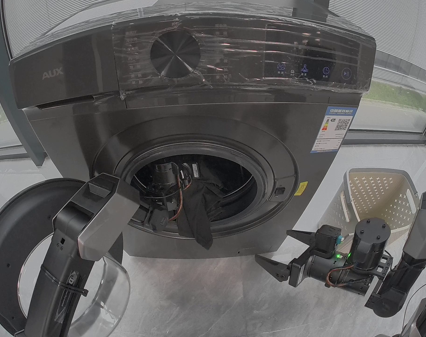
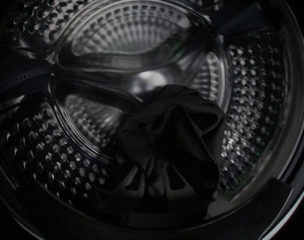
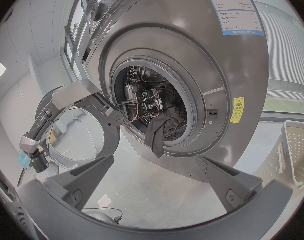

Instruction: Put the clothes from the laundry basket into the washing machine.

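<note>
The grey washing machine (image 1: 189, 118) stands with its drum (image 2: 138, 40) open. My left arm reaches through the opening, and the left gripper (image 2: 155, 172) is shut on a black garment (image 2: 178, 124) bunched up in front of the perforated drum wall. Part of that garment (image 1: 196, 216) hangs out over the lower door rim. It also shows as a dark garment (image 3: 157, 134) in the right wrist view. The right gripper (image 1: 274, 246) is open and holds nothing, low in front of the machine's right side. Just right of it stands the cream laundry basket (image 1: 381, 188).
The round machine door (image 1: 16, 239) is swung open at the left, beside my left arm. Pale floor tiles (image 1: 213, 291) spread in front of the machine. The basket (image 3: 298, 150) stands close to the machine's right corner, with windows behind.
</note>
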